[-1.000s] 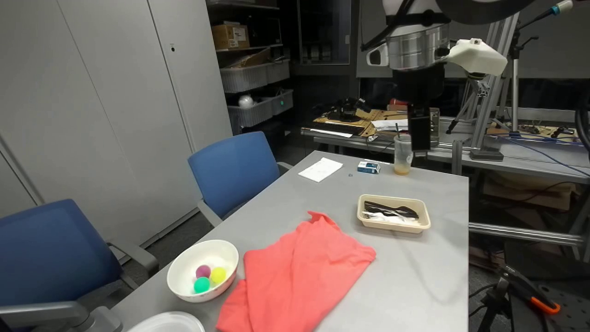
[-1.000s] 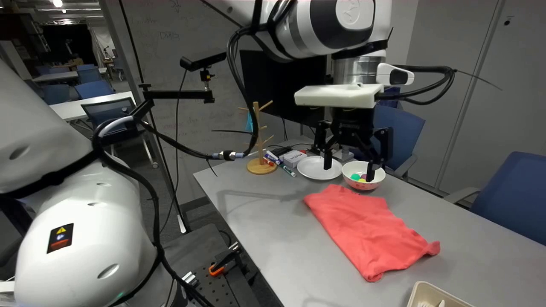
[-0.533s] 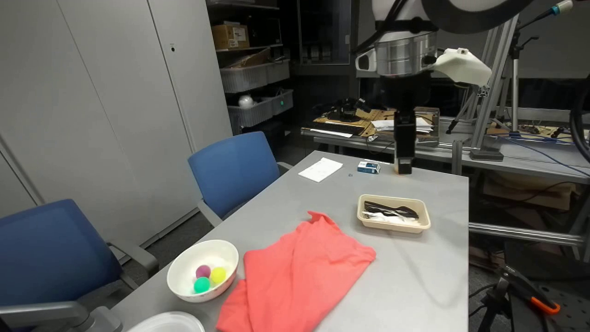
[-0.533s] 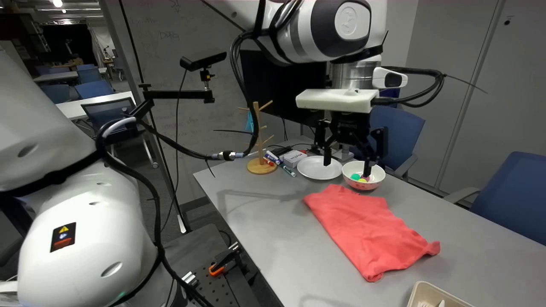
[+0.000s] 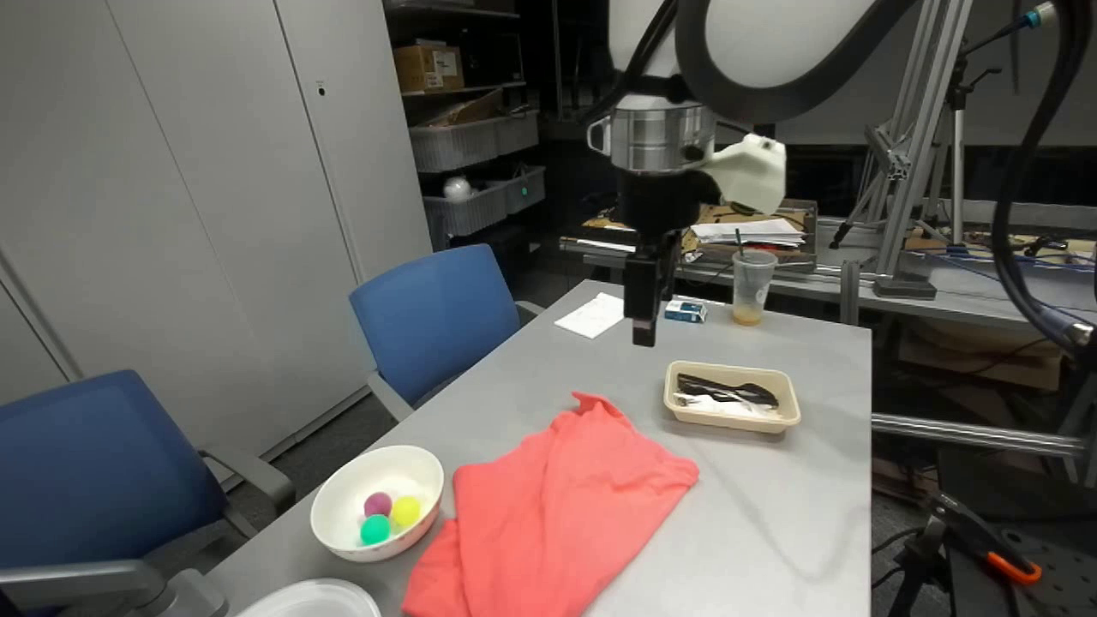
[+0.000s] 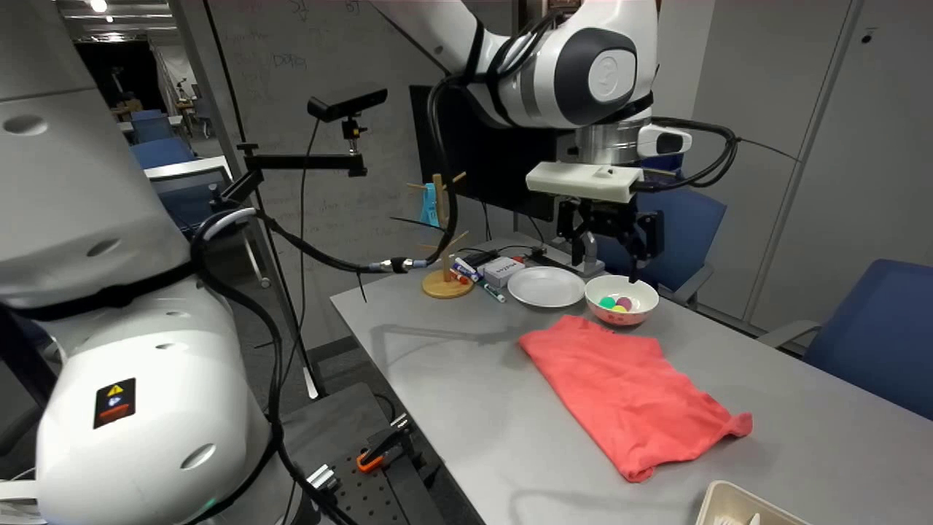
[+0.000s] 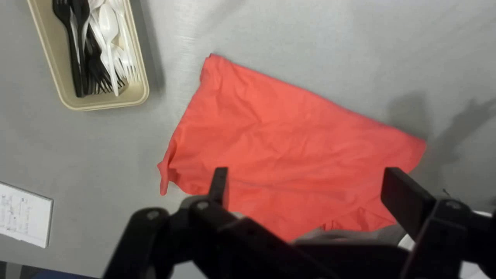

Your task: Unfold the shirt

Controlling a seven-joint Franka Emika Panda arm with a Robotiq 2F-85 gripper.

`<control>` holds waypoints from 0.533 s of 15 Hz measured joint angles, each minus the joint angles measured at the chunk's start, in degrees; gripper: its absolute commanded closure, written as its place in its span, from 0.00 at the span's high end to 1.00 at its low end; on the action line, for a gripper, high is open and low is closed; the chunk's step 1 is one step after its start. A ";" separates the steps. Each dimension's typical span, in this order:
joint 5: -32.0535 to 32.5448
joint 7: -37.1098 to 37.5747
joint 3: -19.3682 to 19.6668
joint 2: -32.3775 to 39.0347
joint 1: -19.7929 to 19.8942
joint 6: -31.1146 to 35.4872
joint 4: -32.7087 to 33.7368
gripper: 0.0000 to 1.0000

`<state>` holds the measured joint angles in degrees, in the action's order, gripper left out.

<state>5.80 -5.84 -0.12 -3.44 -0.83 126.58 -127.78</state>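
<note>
Wrist view: end effector (image 7: 310, 190) cut off at the bottom, slightly blurred, covers bits of the shirt (image 7: 294, 143). White thing (image 7: 407, 242) behind it mostly hidden, can't tell what. Notepad (image 7: 25, 217) cut off at left, handwriting too small to read. Cutlery tray (image 7: 104, 107) cut off at top. In an exterior view, shirt and plate (image 5: 313, 600) cut off at bottom; speck (image 5: 651, 326) near far edge of surface (image 5: 771, 531) too small to ID. Whiteboard (image 6: 342, 204) scrawl in an exterior view mostly too faint.

Soft shadows streak the bright table (image 6: 499, 408) — the shelves (image 5: 480, 86) lie dim.
</note>
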 measured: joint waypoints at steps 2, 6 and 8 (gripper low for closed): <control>-0.98 1.47 -0.34 3.22 -0.05 0.77 2.33 1.00; -1.88 1.57 -0.63 5.95 -0.10 0.78 4.48 1.00; -1.85 1.57 -0.62 5.95 -0.10 0.78 4.54 1.00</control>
<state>3.95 -4.28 -0.75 2.51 -0.93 127.35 -123.24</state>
